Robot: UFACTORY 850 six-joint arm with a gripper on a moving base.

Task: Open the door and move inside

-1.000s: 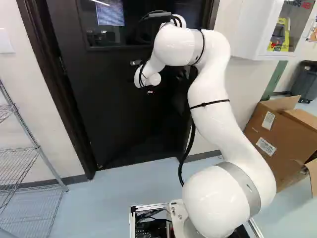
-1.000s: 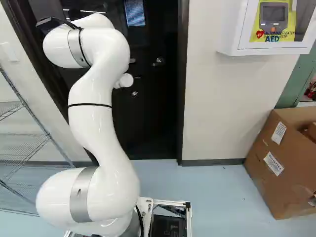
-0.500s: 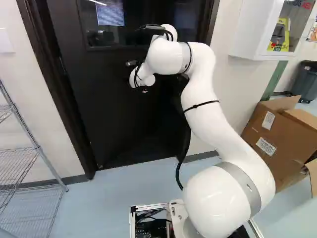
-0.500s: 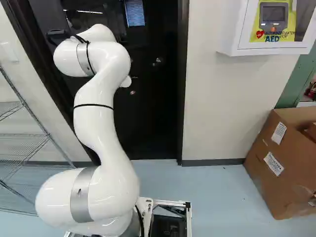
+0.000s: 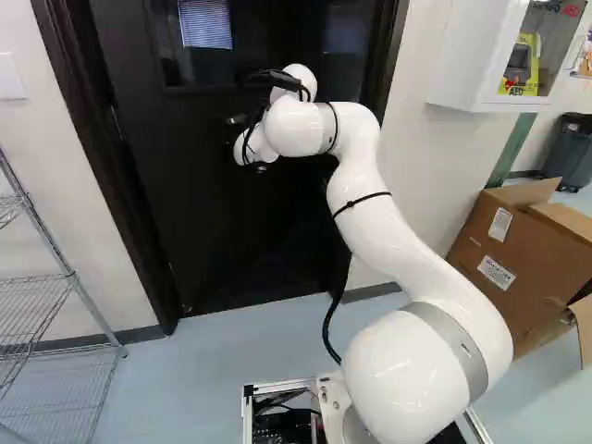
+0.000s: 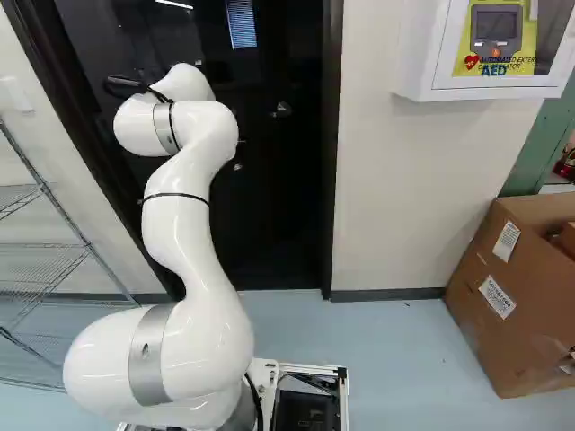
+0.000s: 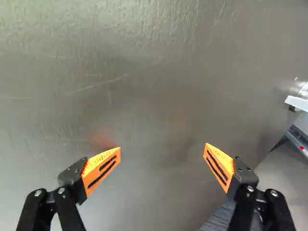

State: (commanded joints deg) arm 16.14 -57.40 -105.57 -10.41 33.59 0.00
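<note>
The dark door [image 5: 213, 222] stands ahead of my arm [image 5: 365, 199], its handle [image 6: 281, 109] near the arm. My gripper [image 7: 162, 153] is wide open, it holds nothing. Wire shelf [image 5: 69, 275] is left of the door, cardboard box [image 6: 472, 296] is right.

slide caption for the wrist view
Open end effector, its orange pads set well apart, facing the scratched surface of the door.
</note>
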